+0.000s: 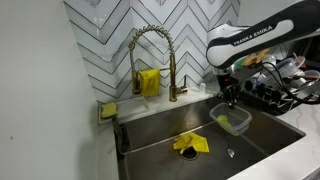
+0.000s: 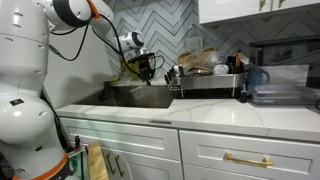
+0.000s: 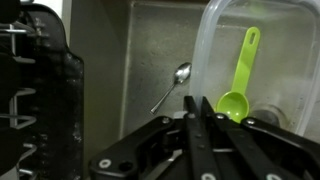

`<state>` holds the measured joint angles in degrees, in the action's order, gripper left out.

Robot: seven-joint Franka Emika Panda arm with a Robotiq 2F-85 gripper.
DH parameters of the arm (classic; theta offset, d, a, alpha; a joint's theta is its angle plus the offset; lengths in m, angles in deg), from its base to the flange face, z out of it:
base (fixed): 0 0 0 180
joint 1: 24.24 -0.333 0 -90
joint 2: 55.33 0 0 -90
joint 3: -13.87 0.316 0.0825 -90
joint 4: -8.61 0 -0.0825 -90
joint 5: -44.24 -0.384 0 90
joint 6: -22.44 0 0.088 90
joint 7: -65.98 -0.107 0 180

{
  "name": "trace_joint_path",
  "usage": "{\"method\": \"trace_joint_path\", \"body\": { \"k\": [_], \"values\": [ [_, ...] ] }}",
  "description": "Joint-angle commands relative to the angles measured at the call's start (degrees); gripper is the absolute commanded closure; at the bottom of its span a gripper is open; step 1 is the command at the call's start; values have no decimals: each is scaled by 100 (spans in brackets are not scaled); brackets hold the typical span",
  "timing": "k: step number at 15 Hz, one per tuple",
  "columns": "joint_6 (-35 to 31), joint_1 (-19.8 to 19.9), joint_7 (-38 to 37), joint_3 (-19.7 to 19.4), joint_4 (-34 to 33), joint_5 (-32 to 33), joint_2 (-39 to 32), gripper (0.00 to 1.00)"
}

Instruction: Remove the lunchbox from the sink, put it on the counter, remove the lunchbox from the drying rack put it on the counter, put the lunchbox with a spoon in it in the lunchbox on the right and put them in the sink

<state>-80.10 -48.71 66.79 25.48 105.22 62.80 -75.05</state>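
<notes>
My gripper (image 3: pixel 197 102) is shut on the thin rim of a clear plastic lunchbox (image 3: pixel 270 50) that holds a lime-green spoon (image 3: pixel 241 75). In an exterior view the lunchbox (image 1: pixel 231 119) hangs from the gripper (image 1: pixel 231 101) over the right part of the steel sink (image 1: pixel 165 128). In the other exterior view the gripper (image 2: pixel 150 69) hovers over the sink (image 2: pixel 138 98), just left of the black drying rack (image 2: pixel 205 82). The white counter (image 2: pixel 200 113) runs along the front. The rack's black tray and silver wire (image 3: pixel 40 90) fill the left of the wrist view.
A yellow cloth (image 1: pixel 190 144) lies on the sink floor, and a metal spoon (image 3: pixel 172 86) lies there too. The brass spring-neck faucet (image 1: pixel 156 52) stands behind the basin with a yellow cloth (image 1: pixel 150 82) hung beside it. The rack is crowded with dishes (image 1: pixel 285 75).
</notes>
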Motion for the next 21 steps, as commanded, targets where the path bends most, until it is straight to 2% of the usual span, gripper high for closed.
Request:
{"method": "trace_joint_path", "body": {
  "k": [1, 4, 6, 8, 12, 13, 14, 18, 19, 21],
  "values": [
    [569, 67, -375, 99, 176, -59, 378, 98],
    [1017, 114, -597, 134, 537, -39, 880, 98],
    [1030, 147, -510, 185, 910, 174, 1302, 98],
    [828, 241, -573, 200, 1326, 216, 1729, 98],
    [86, 496, -214, 202, 2187, 187, 2411, 98],
    [521, 464, -312, 282, 1523, 117, 1943, 98],
    [462, 509, -302, 287, 1638, 114, 2037, 93],
    [464, 525, -304, 328, 1553, 115, 1969, 93],
    [464, 525, -304, 330, 1553, 116, 1964, 98],
    [406, 662, -251, 226, 1691, -81, 2024, 98]
  ]
}}
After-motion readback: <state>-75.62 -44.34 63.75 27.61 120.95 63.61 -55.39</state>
